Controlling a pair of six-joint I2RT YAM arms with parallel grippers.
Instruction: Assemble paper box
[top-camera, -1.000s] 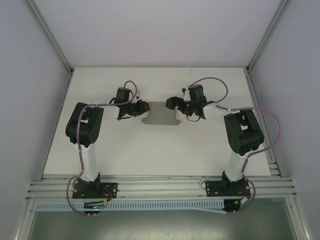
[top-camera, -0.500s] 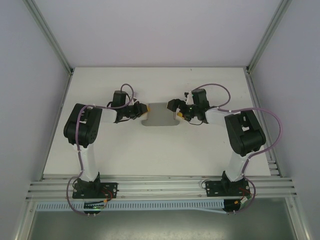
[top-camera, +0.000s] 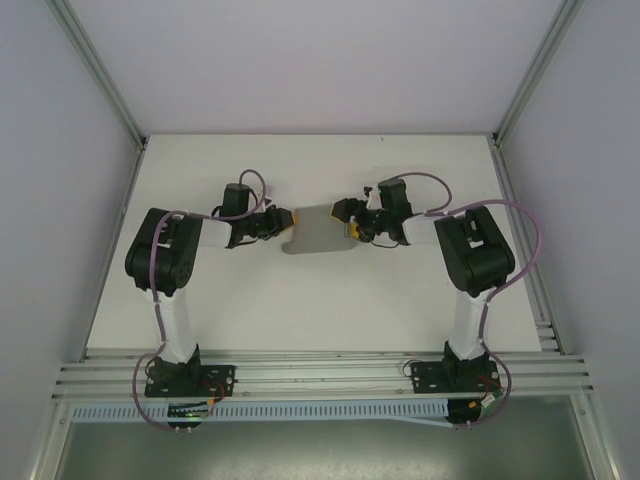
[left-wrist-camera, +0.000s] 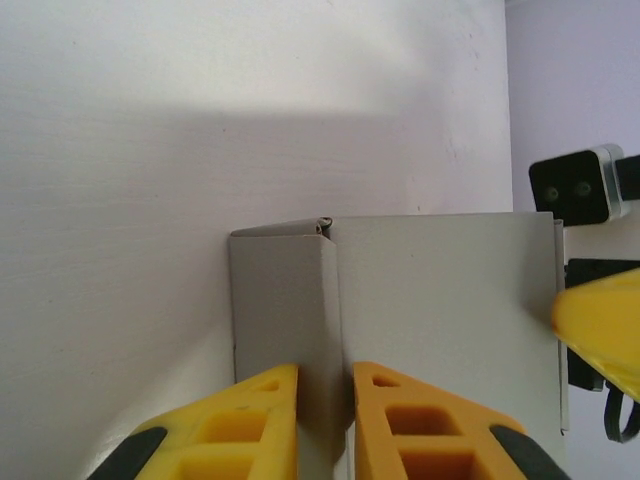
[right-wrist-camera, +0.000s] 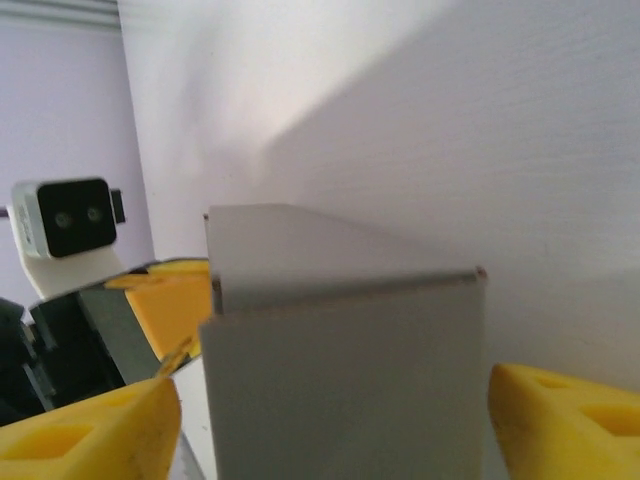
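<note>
At the near edge of the desk (top-camera: 250, 300) the two arms rise from their bases and reach inward toward each other. Between them, about mid-desk, lies the box (top-camera: 318, 232), grey, low and rectangular, resting on the white surface. The left gripper (top-camera: 284, 218) meets its left end. In the left wrist view its jaws stand narrow, the yellow fingers (left-wrist-camera: 240, 420) pinching a folded ridge of the box where a side panel meets the top. The right gripper (top-camera: 349, 217) is at the opposite end. In the right wrist view its jaws are wide, one finger (right-wrist-camera: 570, 420) on each side of the box's end. A thin dark gap shows beside one of them, and I cannot tell whether the other touches. Beyond the box the desk runs bare and white to the back wall.
</note>
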